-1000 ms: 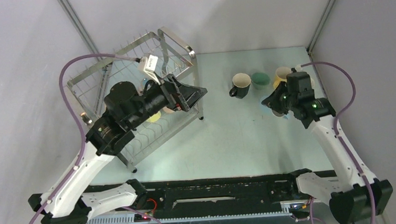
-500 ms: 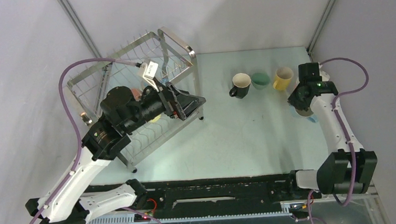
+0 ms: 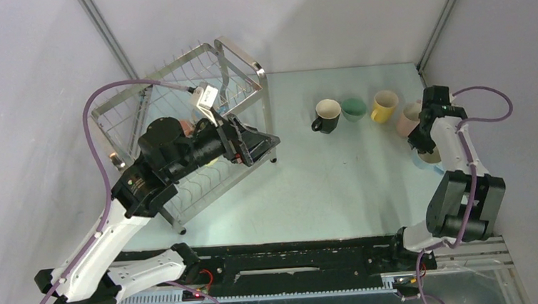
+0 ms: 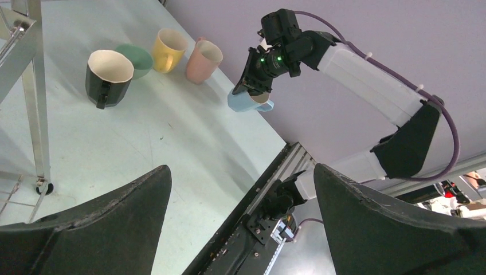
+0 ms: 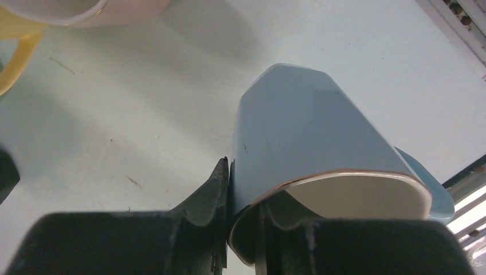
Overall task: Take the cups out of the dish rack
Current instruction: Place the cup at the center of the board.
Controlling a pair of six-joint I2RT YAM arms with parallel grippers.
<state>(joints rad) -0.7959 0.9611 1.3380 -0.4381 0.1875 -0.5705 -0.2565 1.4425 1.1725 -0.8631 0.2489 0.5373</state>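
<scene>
Row of four mugs upright, light blue mug held by rim, steel dish rack at left

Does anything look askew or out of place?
The dish rack sits skewed to the table edges. Nothing spilled or broken shows; the light blue mug is pinched by its rim in the right tool.

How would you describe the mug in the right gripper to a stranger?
Go to the right edge of the table, beside the pink mug. There the right gripper pinches the light blue mug by its rim; its neighbours stand free.
</scene>
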